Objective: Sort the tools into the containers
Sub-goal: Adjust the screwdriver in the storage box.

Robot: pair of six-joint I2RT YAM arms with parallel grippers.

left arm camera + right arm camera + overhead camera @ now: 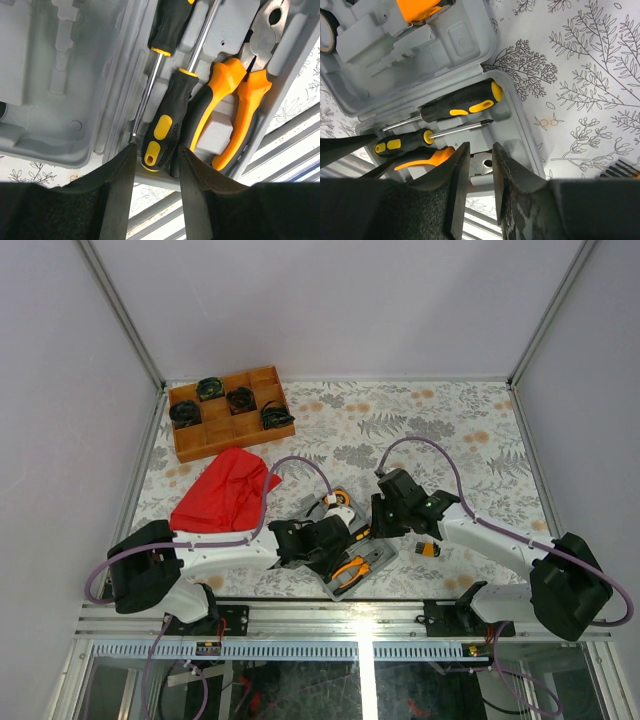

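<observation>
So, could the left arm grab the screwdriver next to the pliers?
Probably yes: its open end effector hangs right over the screwdriver handle, nothing between. The pliers lie close beside it, so that side may be tight.

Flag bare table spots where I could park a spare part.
Biggest free patch: the far-right table, bordered by the wooden tray, the back wall and the right wall. Left side is taken by the tray and red cloth. Near centre is crowded: tool case, left end effector and right end effector over it, stubby yellow-black piece beside it.
</observation>
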